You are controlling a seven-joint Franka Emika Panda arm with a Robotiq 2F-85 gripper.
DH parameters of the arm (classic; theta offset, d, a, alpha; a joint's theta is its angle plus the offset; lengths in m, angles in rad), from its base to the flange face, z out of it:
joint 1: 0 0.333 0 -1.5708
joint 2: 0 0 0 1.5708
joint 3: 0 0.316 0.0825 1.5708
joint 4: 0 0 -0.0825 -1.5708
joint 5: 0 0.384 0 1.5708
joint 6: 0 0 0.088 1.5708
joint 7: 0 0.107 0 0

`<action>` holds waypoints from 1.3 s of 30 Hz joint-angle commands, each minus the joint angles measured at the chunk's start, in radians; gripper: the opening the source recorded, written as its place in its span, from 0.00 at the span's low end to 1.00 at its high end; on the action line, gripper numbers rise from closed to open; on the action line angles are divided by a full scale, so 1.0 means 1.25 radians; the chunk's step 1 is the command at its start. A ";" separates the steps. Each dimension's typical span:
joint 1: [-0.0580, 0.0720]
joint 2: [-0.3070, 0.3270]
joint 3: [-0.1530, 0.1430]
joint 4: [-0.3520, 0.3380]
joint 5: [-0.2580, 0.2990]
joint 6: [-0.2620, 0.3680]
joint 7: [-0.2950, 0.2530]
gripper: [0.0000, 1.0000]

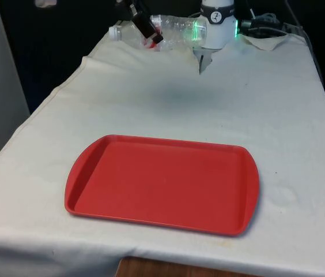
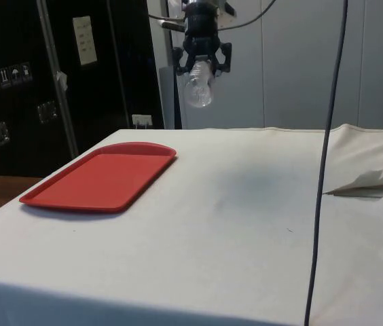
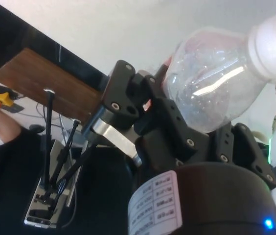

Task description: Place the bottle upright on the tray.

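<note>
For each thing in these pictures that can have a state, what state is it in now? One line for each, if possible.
bottle: clear plastic, white cap on, held lying sideways in the air above the table's far end.
gripper: shut on the bottle, raised well above the table.
tray: red, flat on the white cloth, nothing on it.
cloth: spread over the table, creased near the far end.

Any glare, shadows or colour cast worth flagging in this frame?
Front view: green light tints the bottle near its base; a soft shadow lies on the cloth beneath it. Side view: the tray casts a thin shadow along its near edge. Wrist view: bright streaks glint on the bottle held in the gripper.
</note>
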 commanded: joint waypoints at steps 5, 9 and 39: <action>0.005 0.017 0.002 0.022 0.002 0.014 0.006 0.33; 0.006 0.022 0.001 0.027 0.000 0.014 0.008 0.33; 0.006 0.065 0.007 0.078 0.004 0.042 0.010 0.33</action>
